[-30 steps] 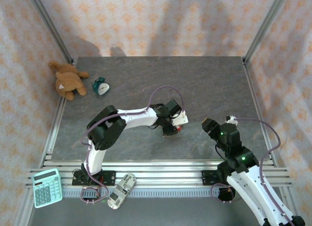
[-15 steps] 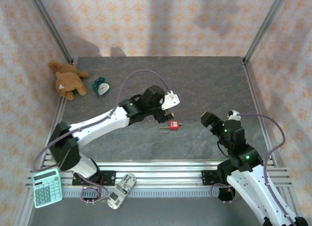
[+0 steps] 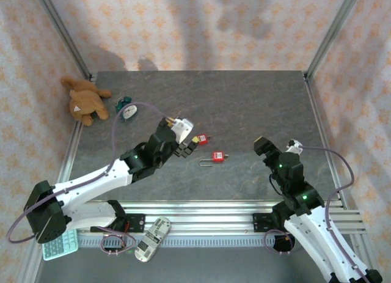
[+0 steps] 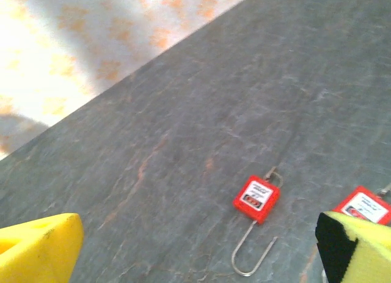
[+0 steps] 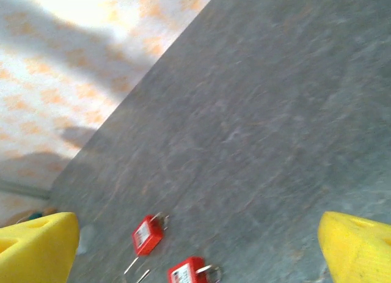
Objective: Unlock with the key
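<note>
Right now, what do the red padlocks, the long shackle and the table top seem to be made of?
Red padlocks: probably plastic bodies, matte, with printed labels. Long shackle: thin bare metal, silvery sheen. Table top: dark grey, veined like slate, matte; possibly stone or a printed laminate.

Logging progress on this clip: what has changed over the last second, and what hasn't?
The left claw swung leftward off the red padlock, which lies free on the table; the claw is open and empty. A second red padlock has come into view next to the claw. The right claw rose a little and opened wider; the teddy bear and remote stayed put.
</note>
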Action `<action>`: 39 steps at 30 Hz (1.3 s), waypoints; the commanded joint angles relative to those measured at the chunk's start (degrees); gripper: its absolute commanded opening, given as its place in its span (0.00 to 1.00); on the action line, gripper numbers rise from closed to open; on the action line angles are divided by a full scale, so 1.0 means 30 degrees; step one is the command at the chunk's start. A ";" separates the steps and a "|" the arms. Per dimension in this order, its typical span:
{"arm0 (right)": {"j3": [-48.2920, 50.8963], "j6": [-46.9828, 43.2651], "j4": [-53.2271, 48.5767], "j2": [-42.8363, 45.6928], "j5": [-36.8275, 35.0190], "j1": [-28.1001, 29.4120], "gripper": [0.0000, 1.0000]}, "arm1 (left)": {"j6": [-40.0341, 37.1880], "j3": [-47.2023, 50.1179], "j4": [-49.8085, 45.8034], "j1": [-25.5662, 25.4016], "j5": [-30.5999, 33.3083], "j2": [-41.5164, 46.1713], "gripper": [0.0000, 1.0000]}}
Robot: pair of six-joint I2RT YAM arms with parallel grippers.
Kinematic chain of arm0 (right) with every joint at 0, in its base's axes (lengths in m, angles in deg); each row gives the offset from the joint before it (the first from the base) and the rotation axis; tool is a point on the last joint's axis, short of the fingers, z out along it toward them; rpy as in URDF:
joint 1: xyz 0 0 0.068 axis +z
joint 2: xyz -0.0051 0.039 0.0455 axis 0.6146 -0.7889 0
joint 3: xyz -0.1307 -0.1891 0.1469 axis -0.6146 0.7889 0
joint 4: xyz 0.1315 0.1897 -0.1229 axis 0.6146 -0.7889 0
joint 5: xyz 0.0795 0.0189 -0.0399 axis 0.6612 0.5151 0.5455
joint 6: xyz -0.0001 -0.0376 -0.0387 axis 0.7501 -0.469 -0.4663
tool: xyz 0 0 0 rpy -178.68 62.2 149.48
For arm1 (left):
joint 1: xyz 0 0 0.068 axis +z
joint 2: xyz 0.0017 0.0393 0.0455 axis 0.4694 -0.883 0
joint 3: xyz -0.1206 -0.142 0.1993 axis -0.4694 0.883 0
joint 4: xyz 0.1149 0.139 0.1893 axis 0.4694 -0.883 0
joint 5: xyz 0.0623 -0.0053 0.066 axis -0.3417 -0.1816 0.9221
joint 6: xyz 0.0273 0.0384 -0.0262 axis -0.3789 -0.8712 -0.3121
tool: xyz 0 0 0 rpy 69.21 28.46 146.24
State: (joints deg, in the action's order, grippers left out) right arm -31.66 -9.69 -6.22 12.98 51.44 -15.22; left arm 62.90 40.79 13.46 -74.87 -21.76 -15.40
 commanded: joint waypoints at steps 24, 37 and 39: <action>0.1923 -1.9453 1.7447 -1.1665 -0.3020 -0.1078 0.99 | -0.1964 1.1288 1.9641 0.8651 0.2434 -0.2214 1.00; 0.0701 -1.7399 2.2288 -2.0166 -0.1831 -0.4075 1.00 | 0.1301 1.0473 2.4212 1.2848 0.0384 -0.8581 1.00; 0.0760 -1.6870 2.2372 -2.0233 -0.1521 -0.4569 1.00 | 0.1625 0.9528 2.2336 1.3174 0.0329 -0.8277 1.00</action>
State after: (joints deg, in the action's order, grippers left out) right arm -27.70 -63.46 57.60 -48.57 44.82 -27.33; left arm 63.79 72.79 83.75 -36.25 -20.03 -41.71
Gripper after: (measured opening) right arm 0.996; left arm 0.998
